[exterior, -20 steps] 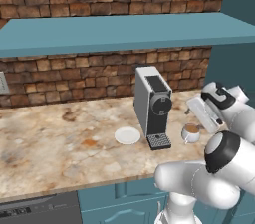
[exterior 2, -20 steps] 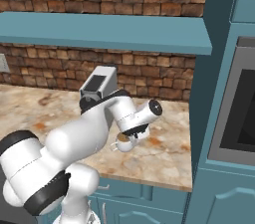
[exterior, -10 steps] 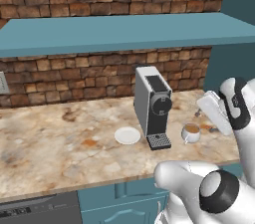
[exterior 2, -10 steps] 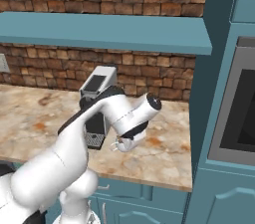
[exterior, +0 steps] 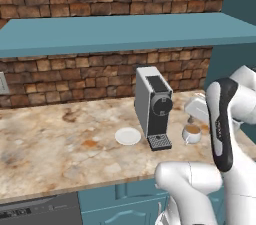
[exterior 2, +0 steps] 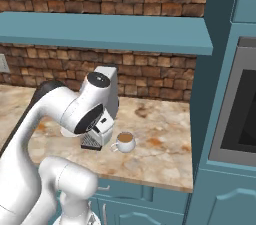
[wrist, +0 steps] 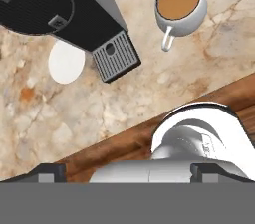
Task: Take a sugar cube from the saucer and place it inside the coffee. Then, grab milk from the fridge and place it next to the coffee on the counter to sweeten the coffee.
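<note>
End effector [wrist: 133, 169]: spread wide, pinching nothing, hanging high over the desk [exterior: 50, 144] and looking down. Coffee [exterior: 192, 131]: small white cup, brown to the brim, sitting on the desk at 3 o'clock from the coffee machine [exterior: 154, 104], just beside it. Saucer [exterior: 128, 136]: at 9 o'clock from the machine, plain white on top. Cannot tell where the sugar cube has got to, maybe in the cup. So probably milk time, with the milk waiting in the fridge. Likely a light carton with soft sides, easy to squash. Best to pinch it gently around the flat middle, under the pointy top. Must set it down near the cup without bumping, or coffee could spill.
</note>
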Available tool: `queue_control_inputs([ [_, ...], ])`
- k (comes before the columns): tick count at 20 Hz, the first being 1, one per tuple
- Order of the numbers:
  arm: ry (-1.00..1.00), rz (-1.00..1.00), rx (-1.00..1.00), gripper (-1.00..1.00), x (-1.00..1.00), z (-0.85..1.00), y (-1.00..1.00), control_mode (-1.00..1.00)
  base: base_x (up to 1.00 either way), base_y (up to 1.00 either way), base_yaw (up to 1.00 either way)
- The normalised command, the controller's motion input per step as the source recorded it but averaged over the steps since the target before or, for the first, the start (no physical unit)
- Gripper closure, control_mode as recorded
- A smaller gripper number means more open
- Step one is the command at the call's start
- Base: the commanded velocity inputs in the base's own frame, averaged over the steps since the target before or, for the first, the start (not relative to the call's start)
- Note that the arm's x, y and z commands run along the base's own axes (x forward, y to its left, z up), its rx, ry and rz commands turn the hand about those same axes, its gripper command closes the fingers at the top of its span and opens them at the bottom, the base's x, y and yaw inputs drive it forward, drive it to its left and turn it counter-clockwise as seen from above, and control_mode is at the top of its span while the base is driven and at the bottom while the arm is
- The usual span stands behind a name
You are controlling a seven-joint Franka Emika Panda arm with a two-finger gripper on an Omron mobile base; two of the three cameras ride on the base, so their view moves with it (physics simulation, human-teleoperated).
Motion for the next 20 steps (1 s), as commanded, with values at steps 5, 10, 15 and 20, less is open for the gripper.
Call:
queue_control_inputs([
  [5,-0.15,0.0,-0.01,-1.0,-0.25,0.27,0.0,-1.0,0.0,0.0,0.0],
  [10,0.0,0.0,0.0,-1.0,0.0,0.0,0.0,1.0,-0.49,0.0,0.0],
  [15,0.0,0.0,0.0,-1.0,0.0,0.0,0.0,1.0,-1.0,0.07,-0.03],
  [20,0.0,0.0,0.0,-1.0,0.0,0.0,0.0,1.0,-1.0,0.01,-0.36],
])
